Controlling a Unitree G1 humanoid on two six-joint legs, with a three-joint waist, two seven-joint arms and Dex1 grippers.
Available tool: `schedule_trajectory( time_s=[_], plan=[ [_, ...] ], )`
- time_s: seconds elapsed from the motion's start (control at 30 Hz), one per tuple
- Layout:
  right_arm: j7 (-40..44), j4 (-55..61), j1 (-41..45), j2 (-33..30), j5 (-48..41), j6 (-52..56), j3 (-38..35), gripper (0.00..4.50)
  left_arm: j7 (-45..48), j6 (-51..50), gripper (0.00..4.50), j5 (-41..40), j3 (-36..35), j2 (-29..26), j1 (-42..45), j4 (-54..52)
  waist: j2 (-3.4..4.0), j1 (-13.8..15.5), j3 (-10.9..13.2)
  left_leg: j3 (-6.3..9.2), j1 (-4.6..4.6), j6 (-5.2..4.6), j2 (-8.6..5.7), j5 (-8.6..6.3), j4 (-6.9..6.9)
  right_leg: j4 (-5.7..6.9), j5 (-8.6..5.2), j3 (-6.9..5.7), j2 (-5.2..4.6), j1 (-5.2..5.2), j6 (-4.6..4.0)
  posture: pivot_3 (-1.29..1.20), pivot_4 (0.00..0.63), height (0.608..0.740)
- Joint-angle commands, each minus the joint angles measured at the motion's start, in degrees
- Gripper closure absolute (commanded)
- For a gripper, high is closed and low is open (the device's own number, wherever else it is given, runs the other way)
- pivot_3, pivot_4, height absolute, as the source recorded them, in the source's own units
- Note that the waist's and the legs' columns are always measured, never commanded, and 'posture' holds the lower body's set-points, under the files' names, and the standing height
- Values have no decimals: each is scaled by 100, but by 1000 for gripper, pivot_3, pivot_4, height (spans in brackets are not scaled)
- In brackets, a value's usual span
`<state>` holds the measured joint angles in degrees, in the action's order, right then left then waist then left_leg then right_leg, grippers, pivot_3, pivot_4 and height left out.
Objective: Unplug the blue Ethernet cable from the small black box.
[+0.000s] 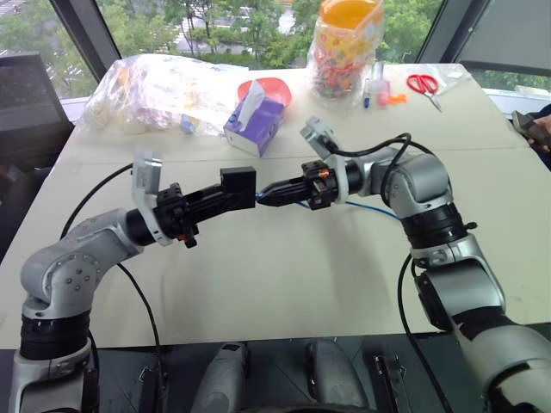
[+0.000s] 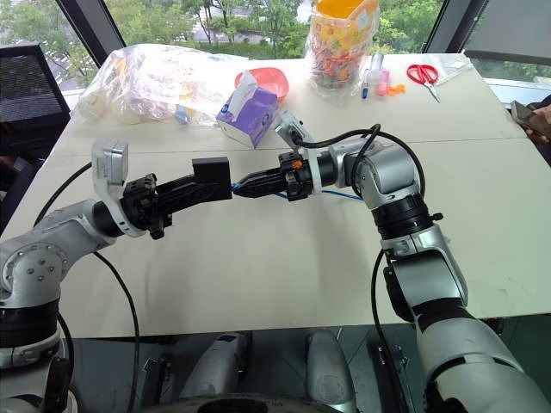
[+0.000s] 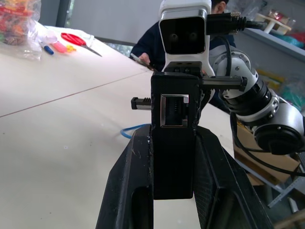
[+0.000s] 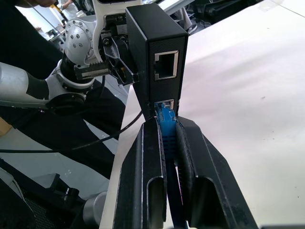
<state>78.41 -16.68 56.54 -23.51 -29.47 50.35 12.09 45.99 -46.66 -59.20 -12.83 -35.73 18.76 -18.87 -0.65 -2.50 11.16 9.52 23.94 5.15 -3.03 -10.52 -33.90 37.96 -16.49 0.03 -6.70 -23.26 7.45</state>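
above the near part of the pale table [image 1: 284,284], the left gripper [image 1: 225,196] is clamped on the small black box [image 1: 238,182], holding it clear of the surface. the right gripper [image 1: 269,195] meets it from the other side, its fingers [image 4: 152,157] pinched on the blue ethernet cable [image 4: 166,125] at the plug, still seated in the box's lower port. farther back stand a purple tissue box [image 1: 255,125], a snack jar [image 1: 346,47] and red scissors [image 1: 424,85].

Bright blue Ethernet cable [image 4: 167,125], matte black box [image 4: 155,52], purple tissue box [image 1: 255,126], red-handled scissors [image 1: 423,85]
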Motion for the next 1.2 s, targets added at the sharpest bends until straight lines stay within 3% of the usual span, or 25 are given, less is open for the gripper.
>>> schedule_trajectory(
  time_s=[0.03, 0.43, 0.63, 0.83, 1.2],
  plan=[
    [-5, -70, 153, 14, 26, -135, -62, 4400, 46, 70, 4019, -72, -108, -66, -23, -245, 0, -2, 0, 0, 0, 0, 0, 0, 0, 0, 0, 0, 0, 0, 0, 0, 150, 726],
    [19, -2287, 480, -763, 605, -1326, -149, 4400, 124, 47, 4019, -140, -224, -287, -180, -332, 0, -5, 0, 0, 0, 0, 0, 0, -1, 1, 0, 0, 0, 0, 0, 0, 150, 726],
    [42, -2788, 448, -1024, 673, -1747, -30, 4400, 119, 89, 4019, -193, -165, -255, -162, -341, 0, -4, 0, 0, 0, 0, 0, 0, -1, 1, 0, 0, 0, 0, 0, 0, 150, 726],
    [358, -2412, 289, -1104, 530, -1556, 55, 4400, 73, -11, 4019, -533, -184, -216, 75, -414, 0, -3, 0, 0, 0, 1, 0, 0, -2, 2, 1, 0, 0, 0, 0, 0, 150, 726],
    [767, -659, 74, -1235, -551, 235, -153, 4400, 41, -435, 4019, -1288, -287, -428, 591, -470, -1, -15, 0, -1, 2, -1, 0, -1, -4, 2, 0, 0, 0, -2, 1, 0, 150, 726]
  ],
)
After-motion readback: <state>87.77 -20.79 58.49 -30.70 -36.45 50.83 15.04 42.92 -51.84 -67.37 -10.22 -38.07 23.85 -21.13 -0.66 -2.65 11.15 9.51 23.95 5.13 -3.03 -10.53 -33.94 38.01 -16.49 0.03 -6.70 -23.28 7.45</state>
